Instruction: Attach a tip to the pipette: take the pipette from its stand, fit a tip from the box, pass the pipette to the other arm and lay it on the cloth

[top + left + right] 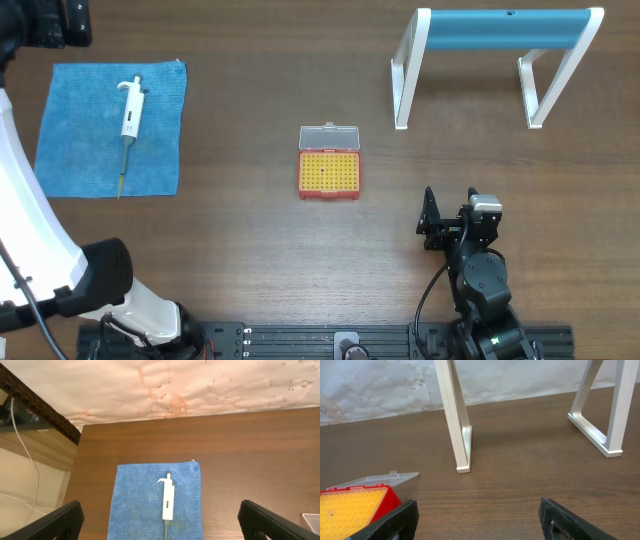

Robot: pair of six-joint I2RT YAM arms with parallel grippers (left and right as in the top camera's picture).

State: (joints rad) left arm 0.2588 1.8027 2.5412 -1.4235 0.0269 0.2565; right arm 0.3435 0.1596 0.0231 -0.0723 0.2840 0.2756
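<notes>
Lying on the blue cloth (pixel 70 140) with its tip (pixel 120 186) on, the pipette (pixel 131 108) rests below your left gripper (pixel 161 510), spread wide. Swing that arm low and you could snag the cloth and roll the pipette; your right gripper (pixel 477 509), also spread, hangs near the tip box (pixel 329 175).

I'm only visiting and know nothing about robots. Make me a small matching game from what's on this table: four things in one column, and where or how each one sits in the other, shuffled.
Things
1. pipette
2. tip box
3. stand
4. cloth

Descriptions
A. in the middle of the table, lid open
B. blue, spread flat at the left
C. white, lying on top of another item
D. at the far right, nothing hanging on it

Pairs: 1-C, 2-A, 3-D, 4-B
</notes>
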